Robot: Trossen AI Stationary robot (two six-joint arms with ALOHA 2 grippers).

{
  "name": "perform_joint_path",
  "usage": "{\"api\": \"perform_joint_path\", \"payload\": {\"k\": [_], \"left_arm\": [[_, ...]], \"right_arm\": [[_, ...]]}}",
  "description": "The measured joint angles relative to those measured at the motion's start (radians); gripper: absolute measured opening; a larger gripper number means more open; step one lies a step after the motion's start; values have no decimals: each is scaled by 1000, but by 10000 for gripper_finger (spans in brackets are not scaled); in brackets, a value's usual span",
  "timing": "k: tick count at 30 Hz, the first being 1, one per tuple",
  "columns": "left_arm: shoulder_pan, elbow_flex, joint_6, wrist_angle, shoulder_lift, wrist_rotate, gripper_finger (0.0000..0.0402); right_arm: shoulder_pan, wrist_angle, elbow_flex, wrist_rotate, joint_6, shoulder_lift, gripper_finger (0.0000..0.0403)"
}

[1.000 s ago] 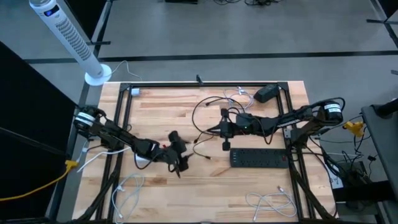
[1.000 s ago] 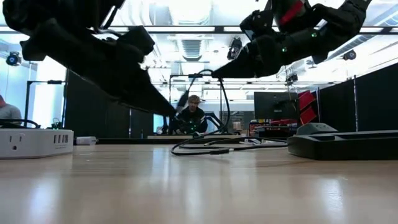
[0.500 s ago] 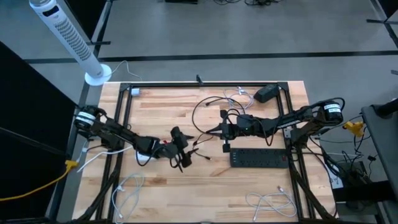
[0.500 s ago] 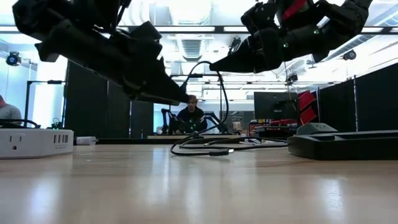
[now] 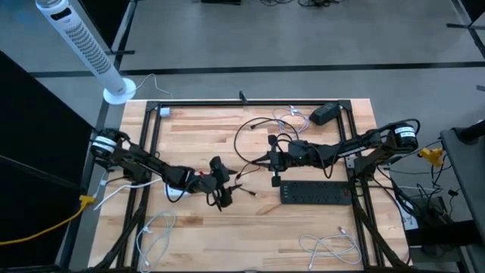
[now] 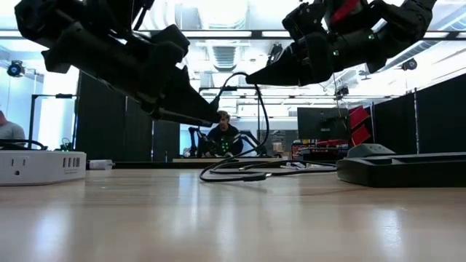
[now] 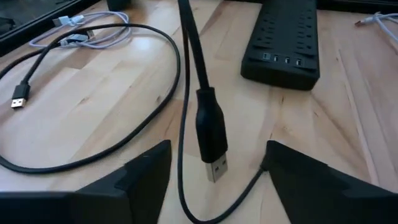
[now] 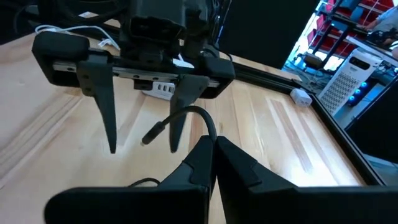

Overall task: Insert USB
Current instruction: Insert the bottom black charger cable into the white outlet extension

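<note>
A black USB cable (image 5: 244, 130) loops over the table's middle. Its plug (image 7: 211, 140) hangs in the air, metal tip down, a short way off the wood. My right gripper (image 8: 214, 146) is shut on this cable and reaches in level from the right (image 5: 261, 160). My left gripper (image 5: 226, 184) faces it from the left, open. Its two fingers (image 8: 111, 109) stand on either side of the plug without touching it. A black power strip (image 7: 281, 37) with USB ports lies flat just beyond. My right gripper pinches the black cable (image 8: 210, 129) between its two fingertips, a short way behind the plug. The fingers come in about level from the table's right. The cable arches up out of the fingertips and bends over, so the plug hangs free, clear of the table.
A second black plug (image 7: 18, 96) and a white cable (image 7: 81, 31) lie on the wood. A white power strip (image 6: 40, 166) sits under my left arm. A black adapter (image 5: 326, 114) lies far right, and white cables (image 5: 330, 246) near the front edge. A person (image 6: 224, 135) sits beyond the table.
My left gripper has tipped its fingertips upward and edged a little toward the hanging plug, staying open. My right gripper and the cable have moved slightly.
</note>
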Motion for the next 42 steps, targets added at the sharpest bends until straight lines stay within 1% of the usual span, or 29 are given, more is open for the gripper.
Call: {"api": "perform_joint_path", "payload": {"k": [5, 9, 11, 16, 21, 24, 27, 33, 34, 36, 39, 42], "left_arm": [[0, 0, 27, -4, -27, 19, 110], [0, 0, 37, -48, -59, 19, 22], [0, 0, 49, -55, -67, 20, 8], [1, 0, 65, -57, -67, 20, 1], [1, 0, 53, -90, -67, 22, 2], [2, -2, 49, -144, -67, 43, 21], [6, -6, 44, -146, -67, 45, 61], [25, -10, 43, -121, -67, 55, 159], [31, -10, 45, -117, -67, 74, 173], [53, -10, 53, -95, -67, 154, 193], [86, -10, 77, -14, -54, 276, 208], [102, -11, 103, 24, -40, 296, 203]], "right_arm": [[0, -22, 0, 0, 1, 0, 0], [0, -31, -1, 0, 1, 0, 0], [0, -30, -2, 0, 1, 0, 0], [0, -30, -3, 0, 0, 0, 0], [0, -31, -3, 0, 0, 0, 0], [0, -30, -3, 0, 0, 0, 0], [0, -31, -3, 0, -5, 0, 0], [2, -27, -3, 0, -7, 0, 0], [2, -27, -3, -1, -7, 0, 0], [2, -27, -3, -14, -7, 0, 0], [6, -22, -3, -16, -7, 0, 0], [9, -20, -3, -16, -7, 0, 0]]}}
